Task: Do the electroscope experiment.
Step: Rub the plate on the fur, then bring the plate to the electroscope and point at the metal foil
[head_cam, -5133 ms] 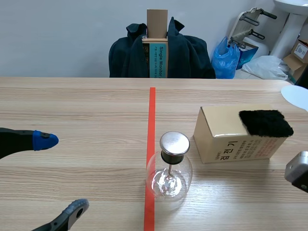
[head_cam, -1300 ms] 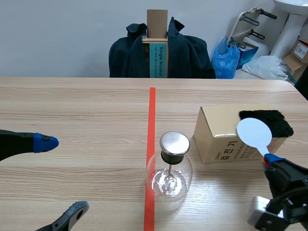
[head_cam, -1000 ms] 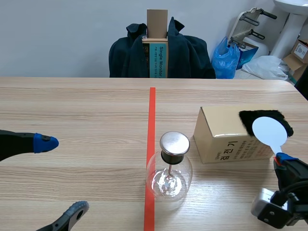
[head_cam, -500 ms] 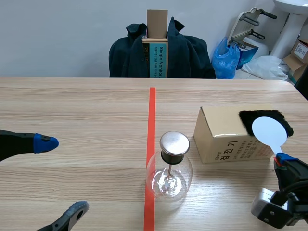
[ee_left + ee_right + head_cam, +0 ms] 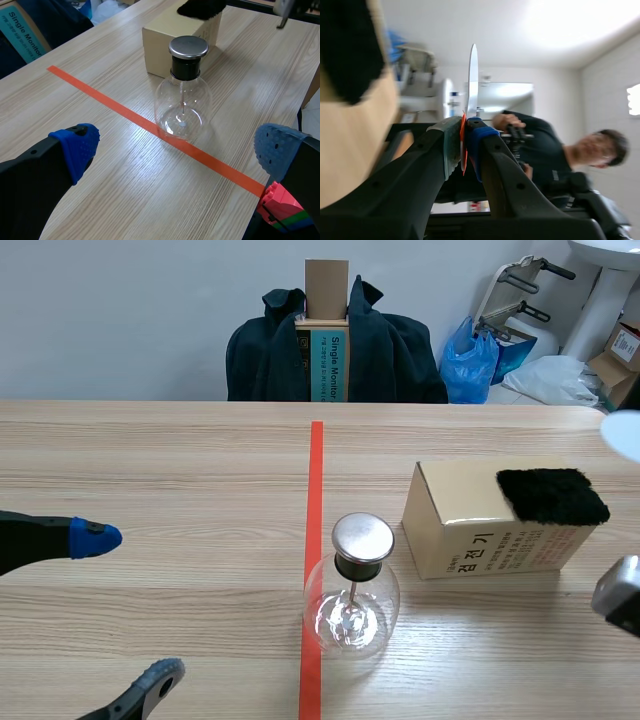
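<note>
jaws of our right gripper (image 5: 465,134) pinch the thin white disc (image 5: 472,75); our left gripper (image 5: 176,146) is wide open, holding nothing. the glass flask (image 5: 350,615) stands on the tape (image 5: 315,470), near the box (image 5: 450,510). we think it breaks easily, so touch only its metal cap (image 5: 362,537).

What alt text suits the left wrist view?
A glass electroscope flask with a metal cap stands at the orange tape line, ahead of the open left gripper. Behind it, a cardboard box carries a black cloth.
</note>
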You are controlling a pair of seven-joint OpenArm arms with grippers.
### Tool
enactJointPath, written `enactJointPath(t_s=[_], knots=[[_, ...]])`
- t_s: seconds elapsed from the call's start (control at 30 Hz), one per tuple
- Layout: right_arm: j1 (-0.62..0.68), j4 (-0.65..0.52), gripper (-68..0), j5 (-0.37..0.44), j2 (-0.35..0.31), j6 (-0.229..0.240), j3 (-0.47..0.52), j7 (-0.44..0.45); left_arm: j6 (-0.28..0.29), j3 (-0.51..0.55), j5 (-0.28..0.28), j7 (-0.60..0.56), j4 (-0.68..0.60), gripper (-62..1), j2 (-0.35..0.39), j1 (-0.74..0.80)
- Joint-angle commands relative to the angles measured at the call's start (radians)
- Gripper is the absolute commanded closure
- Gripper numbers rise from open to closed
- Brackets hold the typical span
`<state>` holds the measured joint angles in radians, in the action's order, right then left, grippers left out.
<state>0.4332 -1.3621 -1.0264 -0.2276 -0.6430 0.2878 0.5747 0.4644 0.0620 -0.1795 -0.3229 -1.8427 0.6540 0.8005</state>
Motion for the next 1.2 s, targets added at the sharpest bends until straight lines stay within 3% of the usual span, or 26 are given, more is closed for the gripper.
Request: enactJointPath(t_s=[0.0, 0.2, 0.53, 0.67, 0.7, 0.8, 0.87, 1.17], knots=[[0.002, -0.057, -0.8, 0.026, -0.016, -0.006, 0.017, -0.001, -0.002, -0.001, -0.01, -0.017, -0.006, -62.3, -0.005, -0.003], [0.005, -0.232, -0.8, 0.083, -0.016, 0.043, 0.069, -0.003, -0.002, -0.001, -0.01, -0.017, -0.006, -62.3, -0.005, -0.003], [0.005, -0.494, -0.8, 0.193, -0.016, 0.046, 0.074, -0.042, -0.002, -0.005, -0.01, -0.015, -0.004, -62.3, -0.005, -0.003], [0.005, -0.566, -0.8, 0.237, -0.016, 0.05, 0.074, -0.042, -0.002, -0.033, -0.01, 0.047, 0.014, -62.3, -0.006, -0.052], [0.005, -0.584, -0.8, 0.25, -0.016, 0.053, 0.074, -0.042, -0.002, -0.053, -0.01, 0.069, 0.034, -53.6, -0.006, -0.082], [0.005, -0.629, -0.8, 0.284, -0.016, 0.079, 0.074, -0.042, -0.001, -0.134, -0.01, 0.113, 0.118, -17.7, -0.006, -0.188], [0.005, -0.656, -0.8, 0.307, -0.016, 0.092, 0.074, -0.042, 0.002, -0.203, -0.011, 0.111, 0.19, -1.9, -0.009, -0.269], [0.005, -0.69, -0.8, 0.351, -0.016, 0.102, 0.071, -0.011, 0.001, -0.481, -0.01, 0.09, 0.487, -1.7, -0.103, -0.594]])
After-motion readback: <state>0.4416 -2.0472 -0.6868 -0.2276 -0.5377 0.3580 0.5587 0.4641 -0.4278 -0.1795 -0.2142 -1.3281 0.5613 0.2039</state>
